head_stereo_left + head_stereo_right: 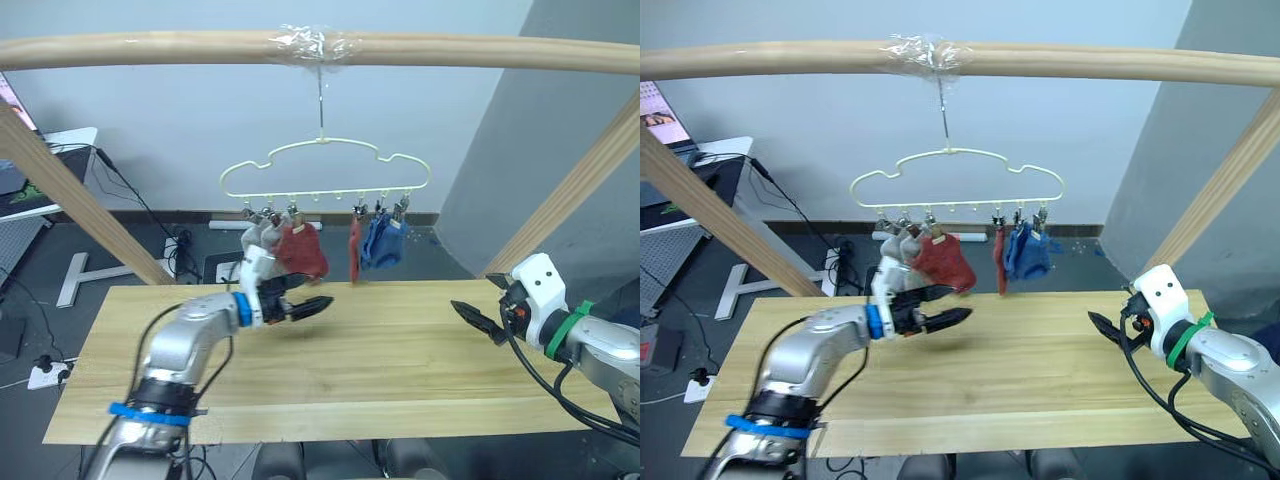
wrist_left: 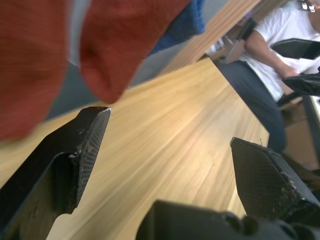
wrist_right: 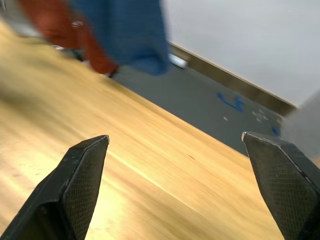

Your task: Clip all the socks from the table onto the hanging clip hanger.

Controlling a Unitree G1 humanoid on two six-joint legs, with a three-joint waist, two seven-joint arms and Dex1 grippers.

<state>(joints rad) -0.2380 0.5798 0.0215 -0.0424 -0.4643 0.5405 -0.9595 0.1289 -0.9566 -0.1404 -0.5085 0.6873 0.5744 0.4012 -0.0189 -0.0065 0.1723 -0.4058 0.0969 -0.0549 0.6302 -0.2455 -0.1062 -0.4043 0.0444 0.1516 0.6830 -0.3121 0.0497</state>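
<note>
The pale yellow-green clip hanger hangs by its hook from the wooden bar. Clipped along it are two light grey socks, a rust-red sock, a second rust-red sock seen edge-on, and blue socks. My left gripper is open and holds nothing. It hovers over the table just below the rust-red sock. My right gripper is open near the table's right end, pointing toward the blue socks. Its fingers hold nothing.
Slanted wooden posts flank the table on both sides. A person in a white shirt sits beyond the table's right end. Cables and a power strip lie on the floor to the left.
</note>
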